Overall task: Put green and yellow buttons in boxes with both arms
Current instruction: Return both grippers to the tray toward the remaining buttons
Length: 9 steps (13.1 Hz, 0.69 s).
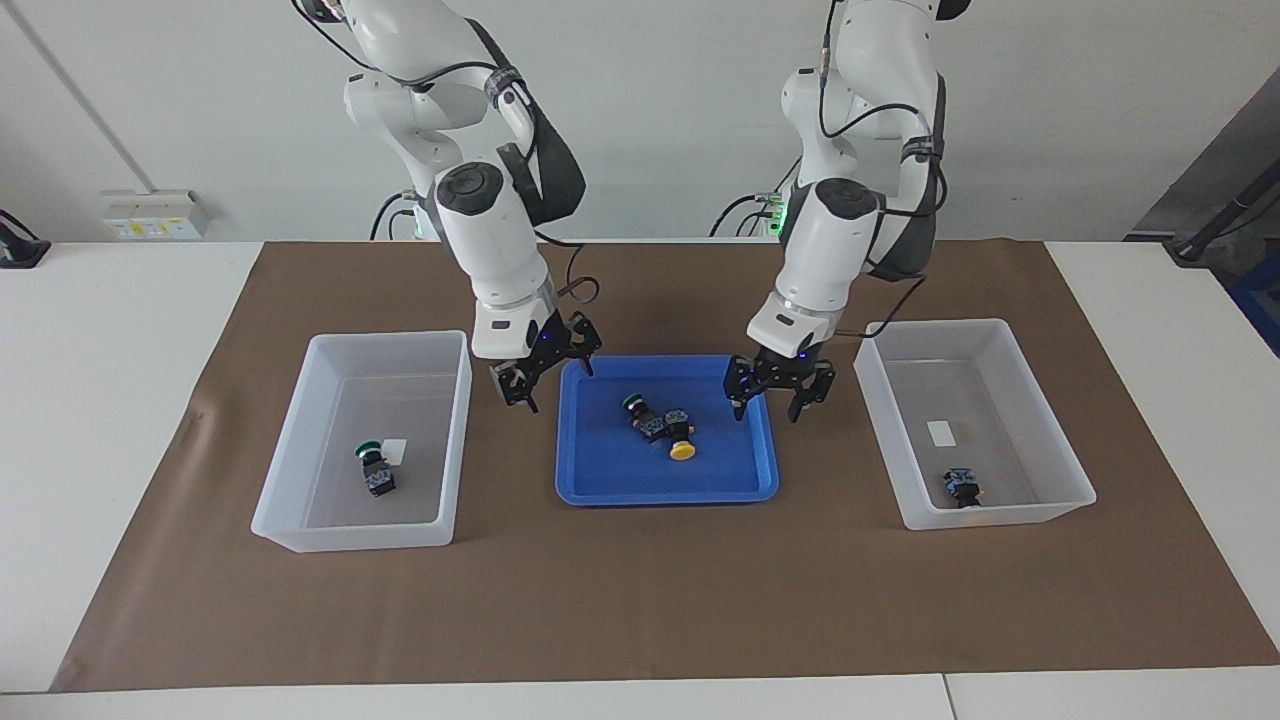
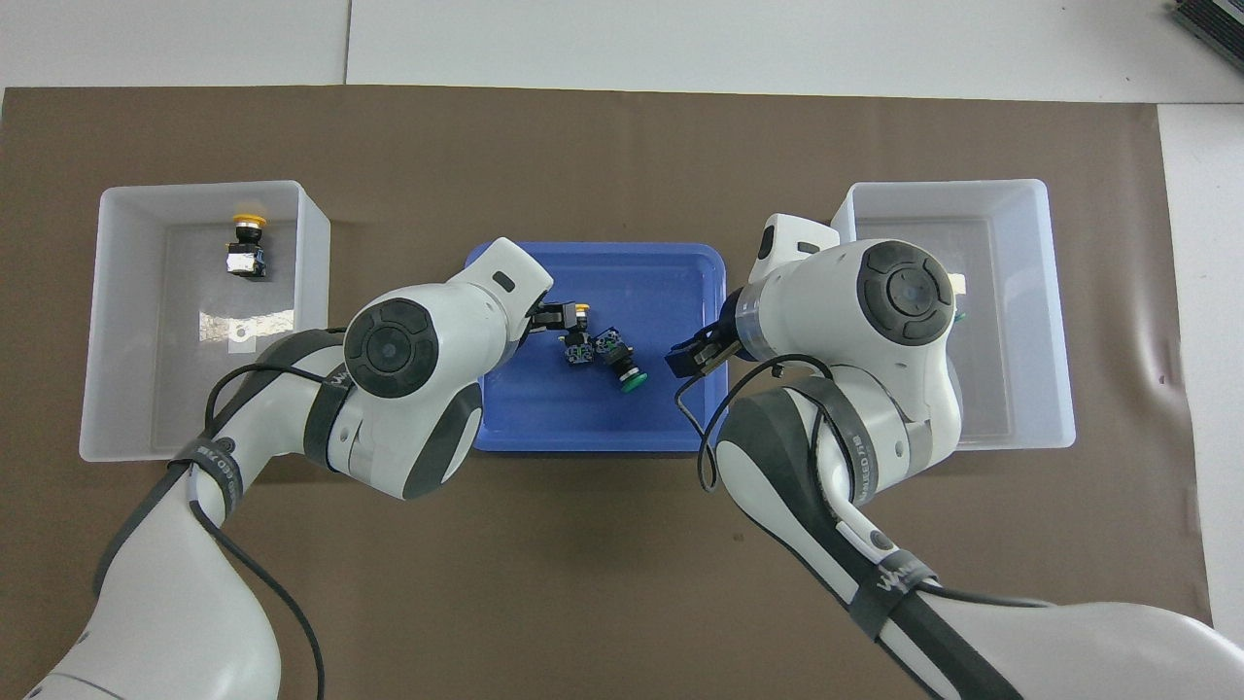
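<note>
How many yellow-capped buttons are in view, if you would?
2: one yellow button in the box at the left arm's end, one in the blue tray. None seems hidden.

You get two high, fairly distant cameras: one faces the robots across the table, one looks steeply down from their end. Both share the brown mat [image 1: 640, 590], blue tray [image 2: 593, 437] and both boxes [image 1: 290, 500], mirrored.
</note>
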Each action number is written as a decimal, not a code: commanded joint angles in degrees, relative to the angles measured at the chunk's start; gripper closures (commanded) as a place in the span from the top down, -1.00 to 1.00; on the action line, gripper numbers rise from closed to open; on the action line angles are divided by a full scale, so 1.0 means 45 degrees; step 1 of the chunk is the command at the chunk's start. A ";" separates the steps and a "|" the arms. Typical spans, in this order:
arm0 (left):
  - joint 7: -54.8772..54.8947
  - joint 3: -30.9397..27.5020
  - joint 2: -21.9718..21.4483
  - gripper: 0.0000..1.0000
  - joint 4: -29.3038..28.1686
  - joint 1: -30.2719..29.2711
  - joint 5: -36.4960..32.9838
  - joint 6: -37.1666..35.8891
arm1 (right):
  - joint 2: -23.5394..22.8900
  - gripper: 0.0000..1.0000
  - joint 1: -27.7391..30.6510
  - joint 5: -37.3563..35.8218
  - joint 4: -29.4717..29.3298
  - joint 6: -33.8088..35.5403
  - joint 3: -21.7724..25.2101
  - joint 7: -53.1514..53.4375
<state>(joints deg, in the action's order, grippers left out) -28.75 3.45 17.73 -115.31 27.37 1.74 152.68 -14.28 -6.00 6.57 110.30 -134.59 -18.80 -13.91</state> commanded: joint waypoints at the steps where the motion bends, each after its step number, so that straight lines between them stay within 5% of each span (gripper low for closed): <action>1: -0.1010 -0.0200 0.0336 0.74 -0.0116 0.0636 0.0140 0.0798 | 0.0068 1.00 0.0609 0.0336 0.0158 -0.0208 -0.0080 -0.1261; 5: -0.1753 -0.0219 0.0238 0.65 -0.0742 0.1223 0.0140 0.0915 | 0.0107 1.00 0.0474 0.0336 0.0314 -0.0227 -0.0080 -0.1206; 9: -0.1735 -0.0258 0.0278 0.14 -0.0956 0.1028 0.0140 0.1111 | 0.0127 1.00 0.0396 0.0336 0.0314 -0.0246 -0.0080 -0.0972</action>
<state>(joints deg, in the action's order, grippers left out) -36.48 2.99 19.69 -117.16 31.95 1.75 156.59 -14.32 -4.40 6.71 110.71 -134.67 -18.88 -17.93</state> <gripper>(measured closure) 0.313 0.000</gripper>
